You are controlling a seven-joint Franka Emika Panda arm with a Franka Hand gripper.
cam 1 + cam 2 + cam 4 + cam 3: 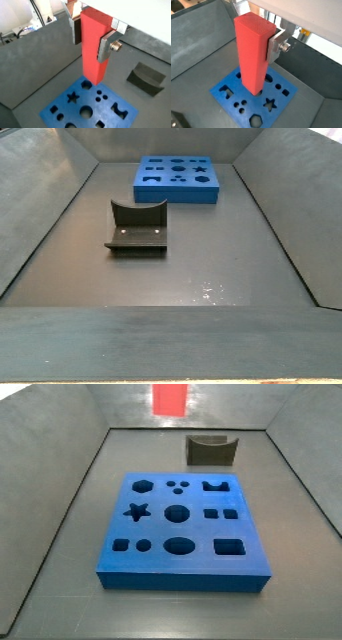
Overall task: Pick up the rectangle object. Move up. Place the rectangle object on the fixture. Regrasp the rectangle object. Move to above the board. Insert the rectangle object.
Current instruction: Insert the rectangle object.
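My gripper (pixel 92 42) is shut on the rectangle object (pixel 93 50), a long red-orange block held upright by its upper part. A silver finger (pixel 105 47) presses one side, and the other finger shows on the opposite side. The block (pixel 252 55) hangs above the board (pixel 238 97), its lower end over the board's holes without touching it in both wrist views. In a side view only the block's lower end (pixel 170 398) shows, high above the floor behind the board (pixel 154 529). The fixture (pixel 210 451) stands empty beyond the board.
Grey walls enclose the floor on all sides. The fixture (pixel 136 228) sits on the floor between the board (pixel 178 190) and the near wall, and also shows in a wrist view (pixel 145 77). Cables and equipment lie outside the wall (pixel 20 30).
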